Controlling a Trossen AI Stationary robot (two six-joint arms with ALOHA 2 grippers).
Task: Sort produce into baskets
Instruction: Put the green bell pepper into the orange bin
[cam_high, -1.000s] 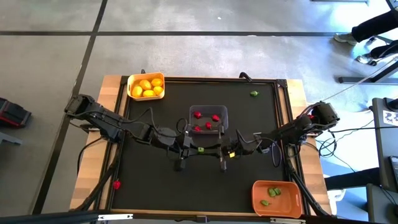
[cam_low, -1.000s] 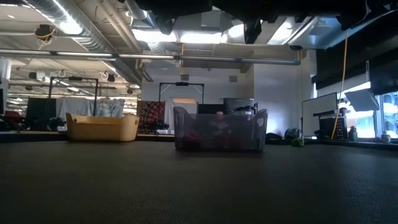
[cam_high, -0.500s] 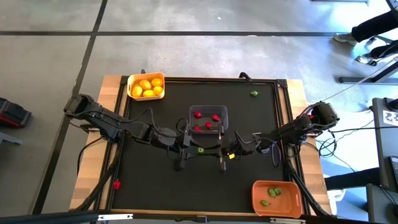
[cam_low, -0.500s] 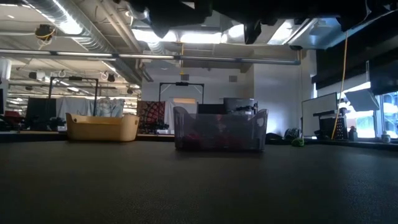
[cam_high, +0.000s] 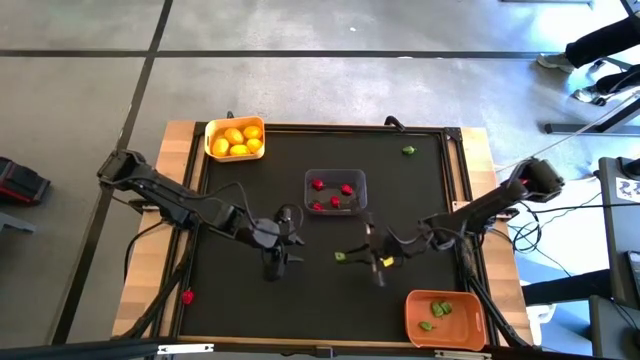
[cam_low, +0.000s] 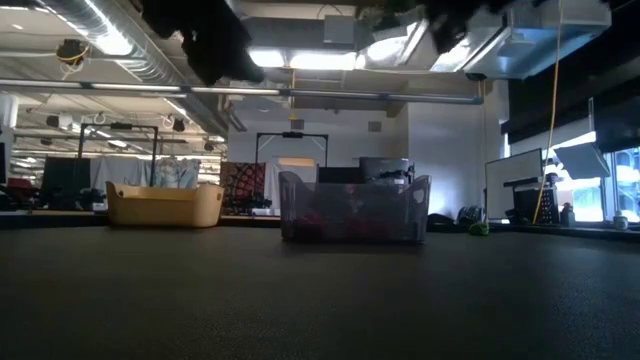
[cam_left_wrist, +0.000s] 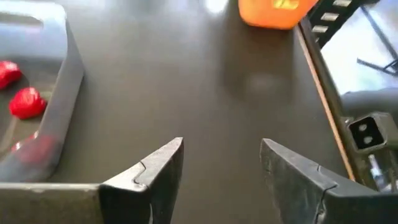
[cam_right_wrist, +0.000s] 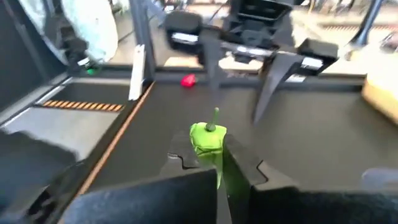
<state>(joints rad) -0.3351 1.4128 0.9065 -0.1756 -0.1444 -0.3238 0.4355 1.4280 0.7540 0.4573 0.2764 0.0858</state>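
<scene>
**Near the table's middle, a green piece sits pinched in the right hand**

Just near of the clear see-through plastic basket (cam_high: 335, 192), the right hand (cam_high: 345, 257) is closed on a small green stemmed toy vegetable (cam_right_wrist: 207, 138), which sticks out past the fingertips with its stem up. That hand is held above the black mat of the table (cam_high: 250, 310), left of the rest of its arm, which reaches in from the right edge, low and stretched out. The left hand (cam_high: 292, 237) hovers just beside it to the left, its two dark fingers (cam_left_wrist: 158, 168) spread apart with nothing between them; its arm stretches in from the left edge in the same flat pose. The two hands are near each other but apart.

Counted from above: three baskets. The clear one in the middle holds four small red pieces (cam_high: 346, 189). The yellow plastic basket (cam_high: 211, 128) at the far left corner holds about five yellow-orange lemon-shaped fruits (cam_high: 234, 139). The orange plastic basket (cam_high: 415, 320) at the near right corner holds about three small green pieces (cam_high: 442, 309). One loose green piece (cam_high: 408, 151) lies on the mat toward the far right, well apart from both hands, and one red piece (cam_high: 187, 296) lies on the mat by the near left edge.
</scene>
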